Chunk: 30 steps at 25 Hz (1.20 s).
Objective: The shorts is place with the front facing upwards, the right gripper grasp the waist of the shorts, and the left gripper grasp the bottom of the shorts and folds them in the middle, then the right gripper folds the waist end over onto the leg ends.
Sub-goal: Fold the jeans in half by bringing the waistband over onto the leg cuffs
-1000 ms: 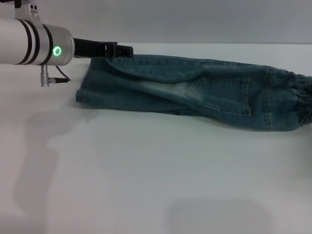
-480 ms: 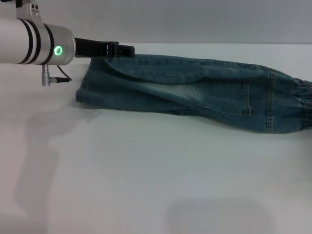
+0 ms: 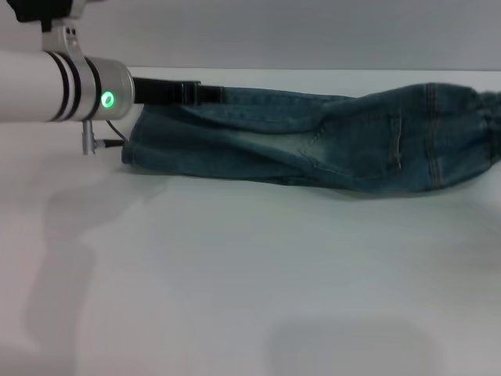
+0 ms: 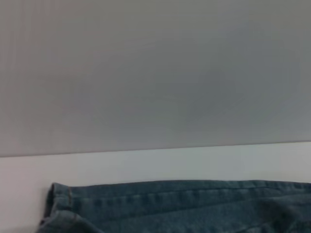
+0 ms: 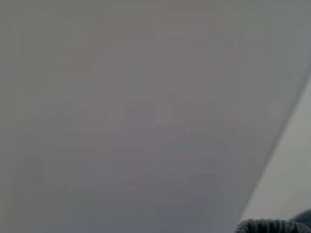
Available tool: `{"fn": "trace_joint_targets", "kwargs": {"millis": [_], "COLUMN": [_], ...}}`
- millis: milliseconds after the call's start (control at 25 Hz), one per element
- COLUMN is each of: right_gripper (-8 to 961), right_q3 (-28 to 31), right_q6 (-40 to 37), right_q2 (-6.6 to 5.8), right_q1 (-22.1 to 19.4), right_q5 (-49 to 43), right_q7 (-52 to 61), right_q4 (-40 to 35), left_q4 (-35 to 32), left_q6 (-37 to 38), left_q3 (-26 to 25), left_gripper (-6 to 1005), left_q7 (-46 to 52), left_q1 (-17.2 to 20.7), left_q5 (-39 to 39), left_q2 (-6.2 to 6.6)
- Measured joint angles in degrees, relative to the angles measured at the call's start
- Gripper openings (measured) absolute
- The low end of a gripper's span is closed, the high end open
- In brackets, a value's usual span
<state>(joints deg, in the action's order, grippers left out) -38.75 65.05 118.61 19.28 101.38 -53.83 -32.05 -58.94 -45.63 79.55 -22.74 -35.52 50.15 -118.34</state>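
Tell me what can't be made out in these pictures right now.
- Right hand: in no view; the head view's right edge cuts off the waist, so what lifts it is unseen.
- Left hand: at the far edge of the shorts in the head view; it is open, not shut on denim, though the view leaves that unclear.
- Left wrist view: no fingers visible, only the hem.
- Right wrist view: just a dark scrap at the edge.
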Motion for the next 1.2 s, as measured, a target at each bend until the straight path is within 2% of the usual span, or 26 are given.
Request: {"fn": "trace_joint_targets", "kwargs": {"millis": [280, 480, 1040, 1200], "right_gripper": [2, 2, 3, 2], "right_q3": [-0.9, -4.1, -10.4, -11.8], "right_q6": [3.1, 2.7, -2.1, -2.6], "right_q2": [0.09, -0.08, -1.07, -1.08], "right_q1": [2.7, 6.1, 16.3, 17.9], "right_q5": [0.0, -0.3, -5.9, -6.3], "right_q7": [4.2, 7.9, 13.5, 13.9], "right_q4": [-6.0, -10.4, -12.8, -12.8], "left_q4": [4.0, 4.5, 5.2, 4.7], "left_q6": [4.1, 6.5, 7.8, 8.8], "left_q3": [2.3, 4.0, 5.3, 4.9], "left_gripper": [816, 816, 816, 816], "left_q7": [-4.0, -6.1, -7.4, -7.4], "left_q1": [0.4, 1.4, 3.0, 4.6], "left_q5": [5.3, 8.5, 10.6, 10.7], "left_q2": [-0.06, -0.06, -0.01, 0.10]}}
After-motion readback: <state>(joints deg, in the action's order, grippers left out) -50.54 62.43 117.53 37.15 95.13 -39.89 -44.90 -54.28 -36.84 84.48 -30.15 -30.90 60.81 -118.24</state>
